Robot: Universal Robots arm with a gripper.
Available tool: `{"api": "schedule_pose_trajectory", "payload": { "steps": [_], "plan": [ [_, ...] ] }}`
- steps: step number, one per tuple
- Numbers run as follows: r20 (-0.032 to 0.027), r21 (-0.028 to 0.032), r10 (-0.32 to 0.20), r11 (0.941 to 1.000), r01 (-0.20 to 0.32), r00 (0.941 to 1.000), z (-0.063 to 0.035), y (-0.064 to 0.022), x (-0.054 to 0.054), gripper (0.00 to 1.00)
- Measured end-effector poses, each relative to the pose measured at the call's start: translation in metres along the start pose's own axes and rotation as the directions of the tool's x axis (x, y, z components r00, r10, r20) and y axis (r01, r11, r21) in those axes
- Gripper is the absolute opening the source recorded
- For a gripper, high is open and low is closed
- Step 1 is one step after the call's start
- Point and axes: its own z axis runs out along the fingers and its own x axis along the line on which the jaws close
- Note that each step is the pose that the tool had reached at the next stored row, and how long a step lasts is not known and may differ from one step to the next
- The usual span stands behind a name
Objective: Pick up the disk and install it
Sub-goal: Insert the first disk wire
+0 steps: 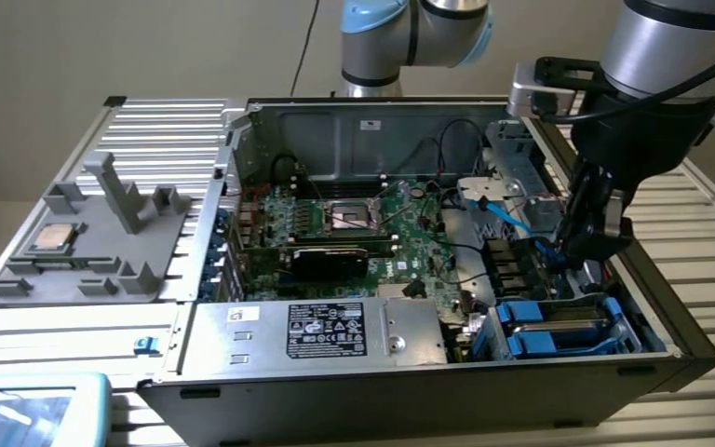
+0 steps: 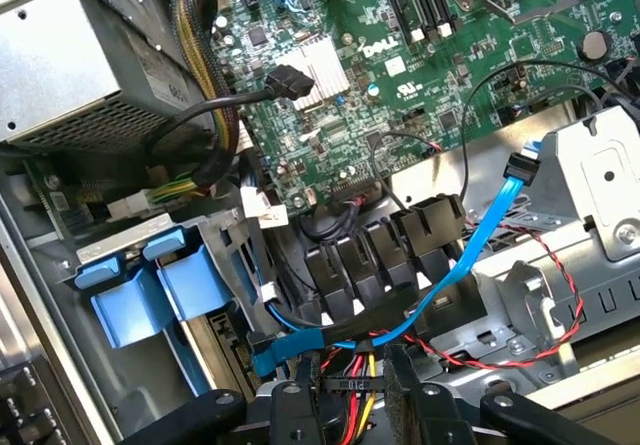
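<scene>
Blue plastic carriers (image 1: 562, 328) stand on edge in the drive bay at the case's front corner, on the exterior view's right. Grey metal shows between them, but no white label faces the camera, so I cannot tell which one holds the disk. In the wrist view their blue tabs (image 2: 150, 285) stick out of the bay. My black gripper (image 1: 585, 253) hangs inside the case just behind that bay, above the black cable connectors. Its fingers (image 2: 405, 397) stand apart, part shut, with red, yellow and black wires showing between them (image 2: 345, 410).
A blue flat cable (image 2: 480, 235) loops right under the gripper. The green motherboard (image 1: 357, 223) fills the case's middle, and a silver box with a black label (image 1: 320, 331) sits at the front. A small CPU chip (image 1: 53, 239) rests on a grey fixture outside. A second arm (image 1: 395, 37) stands behind.
</scene>
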Motion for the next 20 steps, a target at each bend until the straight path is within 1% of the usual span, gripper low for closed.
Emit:
{"api": "schedule_pose_trajectory", "payload": {
  "steps": [16, 18, 20],
  "plan": [
    [-0.0002, 0.0001, 0.000, 1.0000, 0.000, 1.0000, -0.0001, 0.0001, -0.0002, 0.36],
    [-0.0015, 0.0007, 0.001, 1.0000, -0.001, 1.0000, -0.0002, 0.0015, -0.0004, 0.36],
    [-0.0047, 0.0029, 0.001, 1.0000, -0.001, 1.0000, -0.0009, 0.0032, 0.0002, 0.36]
  ]
}}
